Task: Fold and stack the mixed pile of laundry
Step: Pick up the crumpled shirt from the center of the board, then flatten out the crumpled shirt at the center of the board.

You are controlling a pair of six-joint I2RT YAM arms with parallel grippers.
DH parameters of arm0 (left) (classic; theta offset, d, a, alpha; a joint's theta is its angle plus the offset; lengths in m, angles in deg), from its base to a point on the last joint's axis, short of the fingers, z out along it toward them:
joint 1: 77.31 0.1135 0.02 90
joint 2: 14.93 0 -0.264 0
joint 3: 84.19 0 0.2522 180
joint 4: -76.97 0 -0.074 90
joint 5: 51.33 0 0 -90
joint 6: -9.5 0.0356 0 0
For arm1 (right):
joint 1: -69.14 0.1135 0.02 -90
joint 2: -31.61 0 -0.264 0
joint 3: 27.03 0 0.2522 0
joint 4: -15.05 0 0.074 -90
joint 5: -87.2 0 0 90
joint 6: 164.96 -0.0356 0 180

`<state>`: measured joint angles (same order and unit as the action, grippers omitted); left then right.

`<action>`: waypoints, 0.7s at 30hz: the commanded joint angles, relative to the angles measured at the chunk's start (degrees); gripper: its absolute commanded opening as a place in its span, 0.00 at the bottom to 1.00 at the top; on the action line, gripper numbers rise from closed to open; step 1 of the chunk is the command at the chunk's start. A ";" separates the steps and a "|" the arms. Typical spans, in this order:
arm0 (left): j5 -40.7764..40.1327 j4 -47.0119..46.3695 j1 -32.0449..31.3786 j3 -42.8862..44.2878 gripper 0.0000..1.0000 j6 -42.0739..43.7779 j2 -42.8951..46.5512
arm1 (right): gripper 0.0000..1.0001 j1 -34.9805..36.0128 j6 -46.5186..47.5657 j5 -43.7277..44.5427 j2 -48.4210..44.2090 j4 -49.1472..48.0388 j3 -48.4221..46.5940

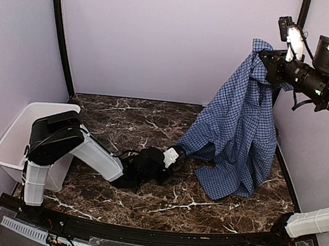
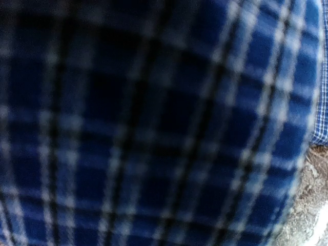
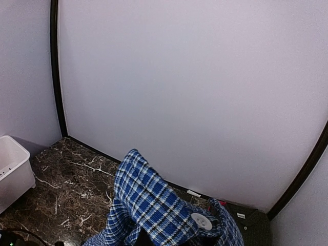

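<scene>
Checked shirt: the blue-and-white checked shirt (image 1: 235, 131) is held up high at the right side, near the back wall (image 1: 174, 41). It hangs down in folds, and its lower part is laid on the worktop (image 1: 129, 119).
Right end effector: the right end effector (image 1: 270, 62) is pressed together on the top of the cloth, which is bunched around it.
Left end effector: the left end effector (image 1: 175, 156) is placed low over the worktop, touching the lower left edge of the shirt. Whether its fingers are spread or are pinching the hem cannot be told.
Basket: a white basket (image 1: 9, 141) is seen at the left edge of the worktop, well apart from the shirt. Its near right part is covered by the left arm (image 1: 73, 145).
In the way: the back right corner of the worktop is hidden by the hanging cloth in the top view.
Left wrist view: nearly all of it is filled by blurred checked cloth (image 2: 154, 123), very close to the lens. Only a small piece of marble worktop (image 2: 307, 210) is shown at the lower right, and the fingers cannot be made out.
Right wrist view: a fold of the shirt (image 3: 154, 205) with a white button (image 3: 201, 221) is cut off by the bottom edge. One corner of the basket (image 3: 13, 164) is cut off at the left.
</scene>
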<state>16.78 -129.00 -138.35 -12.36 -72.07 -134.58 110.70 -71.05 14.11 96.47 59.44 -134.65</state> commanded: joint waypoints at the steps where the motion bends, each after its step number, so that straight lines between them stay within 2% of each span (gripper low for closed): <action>1: -6.36 0.76 0.61 -2.29 0.00 -0.90 11.93 | 0.00 -0.25 2.19 2.73 -1.66 -3.03 -2.04; 5: -8.94 10.44 2.37 -1.61 0.00 -1.25 27.30 | 0.00 -0.27 3.25 0.04 -0.46 -2.63 -4.98; 11: -11.88 21.47 6.75 3.53 0.00 1.97 47.88 | 0.00 0.28 2.03 -17.13 7.38 3.82 -18.58; 14: -12.72 25.10 6.90 6.24 0.00 3.67 53.67 | 0.00 3.32 1.92 -22.40 11.26 6.21 -25.46; 17: -12.50 27.17 6.89 7.80 0.00 4.20 61.26 | 0.00 7.69 1.96 -23.82 12.94 7.23 -29.94; 21: -11.48 29.98 6.90 9.64 0.00 5.13 67.94 | 0.00 8.95 -2.48 -25.13 7.90 4.13 -26.94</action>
<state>5.26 -105.15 -131.29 -5.00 -68.88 -71.22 118.57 -69.70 -7.01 109.76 66.80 -162.17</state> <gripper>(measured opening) 0.005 0.008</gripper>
